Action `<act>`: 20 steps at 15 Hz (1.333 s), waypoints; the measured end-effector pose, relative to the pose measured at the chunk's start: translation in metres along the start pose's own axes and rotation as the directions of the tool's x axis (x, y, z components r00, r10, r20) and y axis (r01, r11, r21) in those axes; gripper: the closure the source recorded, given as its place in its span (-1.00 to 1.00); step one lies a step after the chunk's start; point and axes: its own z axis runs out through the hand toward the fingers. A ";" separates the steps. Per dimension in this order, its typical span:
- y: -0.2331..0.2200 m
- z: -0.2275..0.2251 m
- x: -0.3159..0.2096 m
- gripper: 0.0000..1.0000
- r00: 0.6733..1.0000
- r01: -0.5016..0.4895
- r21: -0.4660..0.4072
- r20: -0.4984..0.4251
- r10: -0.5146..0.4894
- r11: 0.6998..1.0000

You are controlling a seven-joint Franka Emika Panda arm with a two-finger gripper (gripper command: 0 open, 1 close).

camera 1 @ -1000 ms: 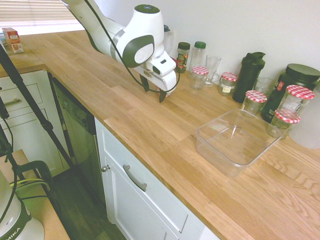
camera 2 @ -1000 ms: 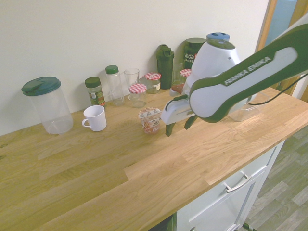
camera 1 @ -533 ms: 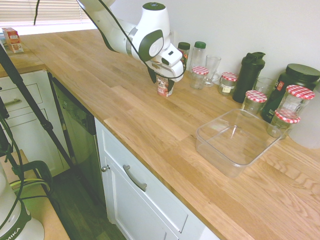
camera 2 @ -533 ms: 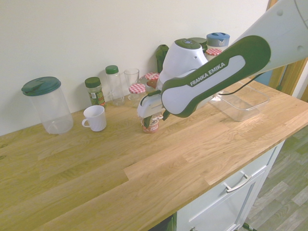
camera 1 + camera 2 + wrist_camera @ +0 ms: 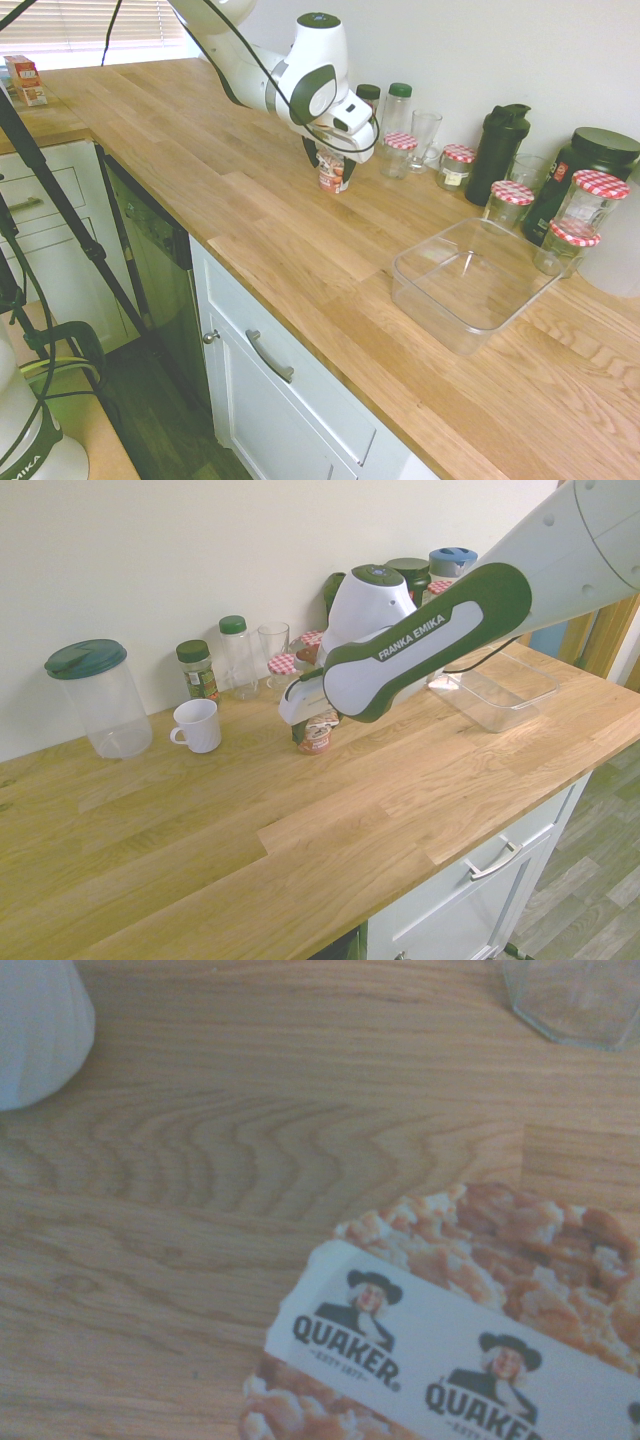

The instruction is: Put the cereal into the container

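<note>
The cereal (image 5: 331, 181) is a small red and white cup standing upright on the wooden counter, short of the row of jars by the wall. My gripper (image 5: 330, 166) has moved level to it, open, with a dark finger on each side of the cup. In the second exterior view the arm covers the top of the cereal (image 5: 314, 740). The wrist view looks straight down on the cereal lid (image 5: 455, 1360) with its Quaker print. The container (image 5: 470, 278), a clear square tub, sits empty further along the counter, well apart from the gripper.
Jars with red-checked lids (image 5: 400, 153), a drinking glass (image 5: 424, 136), spice bottles (image 5: 367, 110) and a black shaker bottle (image 5: 498, 150) line the wall behind the cereal. A white mug (image 5: 197, 726) and a clear jug with a green lid (image 5: 98, 700) stand beyond it.
The arm has moved level across the counter to the cereal. The open fingers, which hung over bare counter a second ago, now stand either side of the cup.
</note>
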 end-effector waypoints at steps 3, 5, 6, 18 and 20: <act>-0.005 0.006 0.005 -1.00 1.000 0.013 -0.002 0.003 -0.013 1.000; -0.006 0.009 0.006 -1.00 1.000 0.024 0.000 0.006 -0.024 1.000; -0.007 0.009 0.006 -1.00 0.999 0.031 0.003 0.007 -0.031 1.000; -0.009 0.008 0.006 1.00 0.997 0.075 0.007 -0.002 -0.075 0.997; -0.010 0.008 0.006 1.00 0.997 0.076 0.012 -0.006 -0.076 0.997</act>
